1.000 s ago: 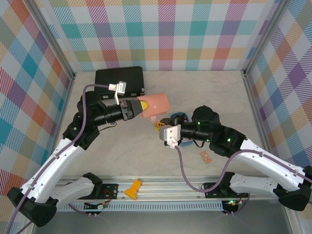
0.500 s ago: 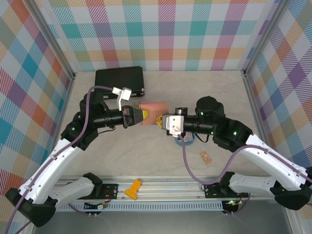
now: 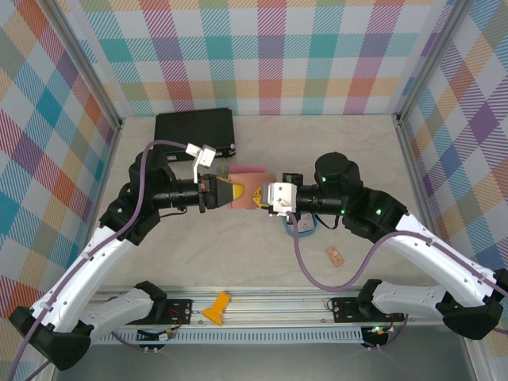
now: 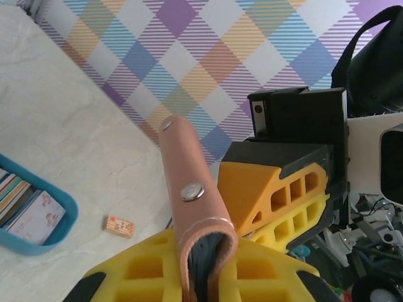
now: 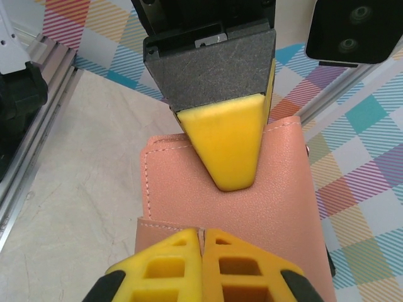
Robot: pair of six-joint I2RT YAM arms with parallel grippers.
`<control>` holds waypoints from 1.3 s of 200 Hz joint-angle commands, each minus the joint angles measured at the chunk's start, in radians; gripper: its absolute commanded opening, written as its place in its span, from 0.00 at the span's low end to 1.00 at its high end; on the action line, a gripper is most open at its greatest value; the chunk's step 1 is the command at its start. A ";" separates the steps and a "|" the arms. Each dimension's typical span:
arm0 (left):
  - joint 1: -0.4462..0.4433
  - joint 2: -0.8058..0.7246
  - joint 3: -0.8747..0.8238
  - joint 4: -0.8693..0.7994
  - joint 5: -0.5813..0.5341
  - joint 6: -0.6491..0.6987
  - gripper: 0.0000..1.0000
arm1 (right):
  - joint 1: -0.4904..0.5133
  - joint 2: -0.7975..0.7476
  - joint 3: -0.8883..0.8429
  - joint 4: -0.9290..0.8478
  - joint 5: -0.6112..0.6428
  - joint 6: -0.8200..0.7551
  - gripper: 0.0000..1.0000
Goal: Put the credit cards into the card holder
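Slippage is the risk: left gripper clamps the card holder edge-on above the counter, and the right gripper, pressed shut at its edge, could tug it loose. Credit cards lie in the blue tray.

The counter is a pale, faintly marbled beige slab, walled on three sides by checked panels. At its 11 o'clock, against the back wall, a flat black case lies square to the edge. Just off centre toward 4 o'clock sits a blue tray, partly covered from above. Farther out along the same 4 o'clock line, near the tray but apart from it, a small orange tag-like piece lies flat. The 1 o'clock stretch is bare.
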 commanded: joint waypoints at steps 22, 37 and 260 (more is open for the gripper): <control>-0.019 -0.014 -0.017 0.206 0.150 -0.140 0.00 | -0.009 0.001 -0.004 0.047 0.077 -0.032 0.00; -0.024 -0.019 -0.018 0.226 0.156 -0.160 0.00 | -0.010 0.001 -0.015 0.056 0.089 -0.041 0.04; -0.094 -0.059 0.055 0.026 0.217 0.252 0.00 | -0.145 0.046 0.028 -0.136 -0.195 0.200 0.72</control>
